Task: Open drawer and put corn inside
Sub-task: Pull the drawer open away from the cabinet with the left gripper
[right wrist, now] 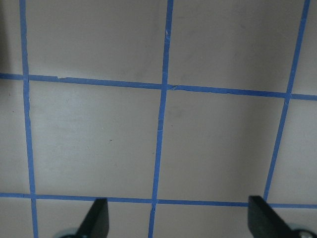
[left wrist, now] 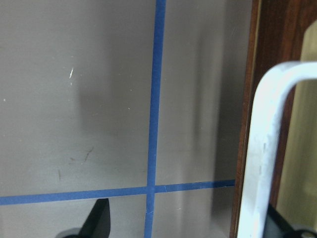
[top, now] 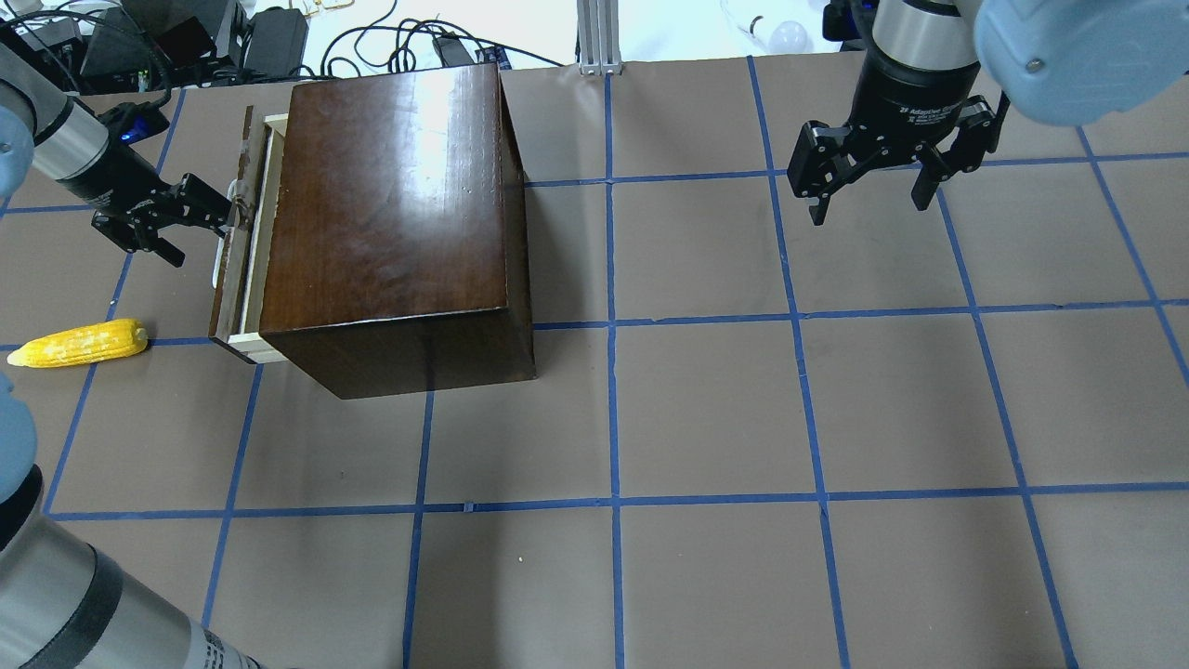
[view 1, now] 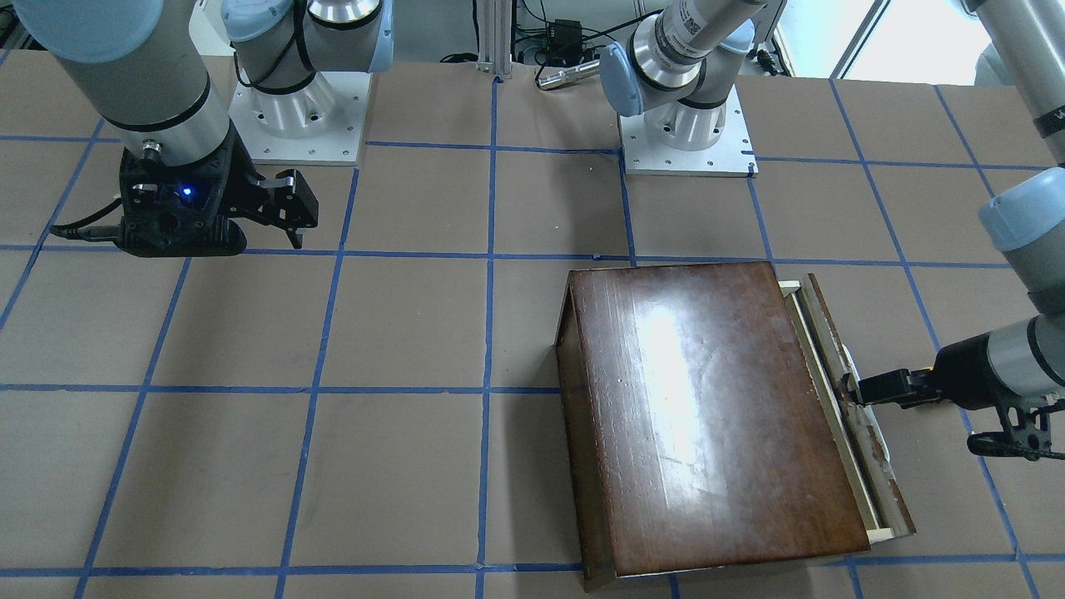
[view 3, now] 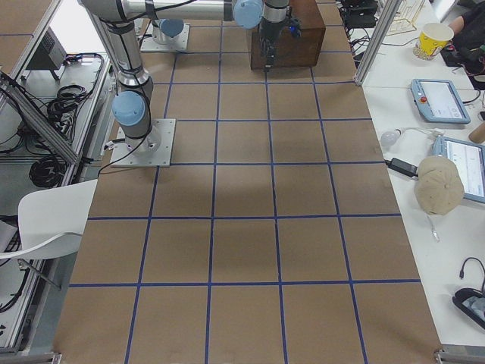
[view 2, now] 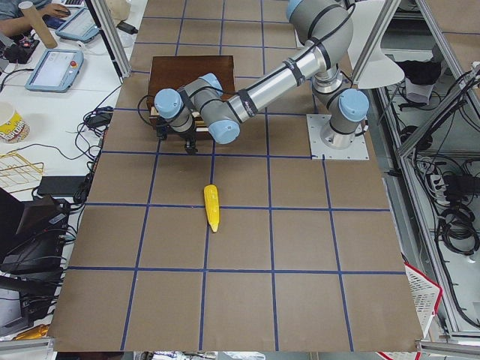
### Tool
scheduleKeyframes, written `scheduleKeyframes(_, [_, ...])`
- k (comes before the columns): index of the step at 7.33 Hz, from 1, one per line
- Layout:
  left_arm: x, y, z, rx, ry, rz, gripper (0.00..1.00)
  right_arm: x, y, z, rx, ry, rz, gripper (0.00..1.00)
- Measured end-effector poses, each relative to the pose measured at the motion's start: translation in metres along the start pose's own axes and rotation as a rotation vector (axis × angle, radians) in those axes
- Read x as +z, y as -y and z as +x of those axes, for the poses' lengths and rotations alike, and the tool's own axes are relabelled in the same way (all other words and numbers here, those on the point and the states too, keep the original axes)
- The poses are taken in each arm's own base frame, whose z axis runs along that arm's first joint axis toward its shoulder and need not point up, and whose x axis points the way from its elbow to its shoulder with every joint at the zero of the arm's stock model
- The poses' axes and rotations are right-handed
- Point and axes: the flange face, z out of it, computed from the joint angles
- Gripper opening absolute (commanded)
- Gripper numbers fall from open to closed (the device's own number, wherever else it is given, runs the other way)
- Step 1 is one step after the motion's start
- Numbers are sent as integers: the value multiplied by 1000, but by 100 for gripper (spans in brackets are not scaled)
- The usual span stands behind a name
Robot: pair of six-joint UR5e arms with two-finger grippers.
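My left gripper (top: 200, 228) sits at the white handle (left wrist: 260, 148) of the drawer (top: 228, 297), its fingers spread. One finger is tucked just inside the handle's loop and the other stands clear on the table side, so this is a hook, not a pinch. The drawer shows only a thin strip of pale wood at the left face of the dark box (top: 390, 204), so I judge the opening step barely under way. The next move calls for a straight pull to the left, square to the front panel, until the tray is open wide enough for the cob. Nothing braces the box, so it could slide along with the drawer. The corn (top: 79, 344) lies on the table (top: 706, 409), left of the box and nearer to me than the handle, touching neither. Its long axis runs left to right with a slight tilt, tapered tip pointing left and blunt end toward the drawer. The tray's length runs near to far, so the cob would likely need turning. My right gripper (top: 868, 209) hangs spread and empty far to the right.
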Motion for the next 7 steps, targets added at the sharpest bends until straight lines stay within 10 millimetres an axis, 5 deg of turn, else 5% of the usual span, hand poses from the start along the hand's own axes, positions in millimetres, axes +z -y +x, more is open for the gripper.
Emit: scheduleKeyframes(7, [-10,-11,-48,13,-9,17,100,0,0,0,-1,0,-1,100])
